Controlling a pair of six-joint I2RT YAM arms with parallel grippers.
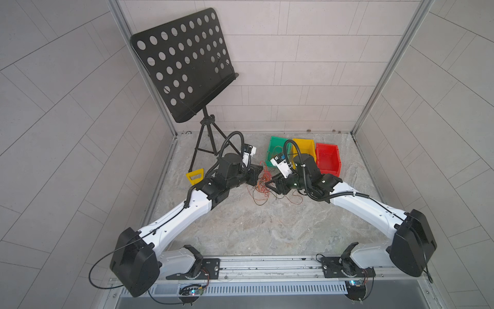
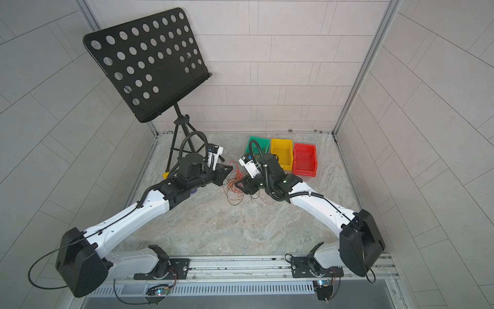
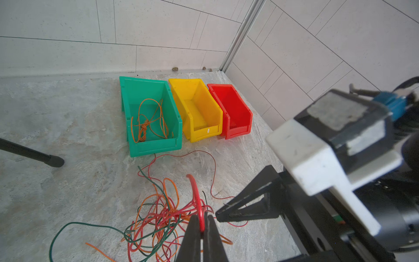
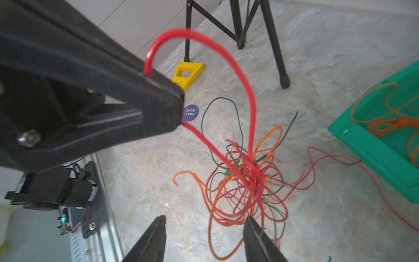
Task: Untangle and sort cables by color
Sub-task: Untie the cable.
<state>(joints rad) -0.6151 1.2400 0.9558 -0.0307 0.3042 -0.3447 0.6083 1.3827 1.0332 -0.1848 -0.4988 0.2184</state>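
In both top views the tangle of cables (image 1: pixel 260 187) lies at mid-frame on the marbled tabletop (image 1: pixel 240 227), between the two grippers. The left gripper (image 3: pixel 201 219) has its fingers clamped on a red cable (image 4: pixel 248 90), whose loop arches up out of the heap. The right gripper (image 4: pixel 204 221) hangs over the tangle, fingers apart, holding nothing. Just right of centre stands the green bin (image 1: pixel 275 145), with an orange cable (image 3: pixel 145 127) coiled inside.
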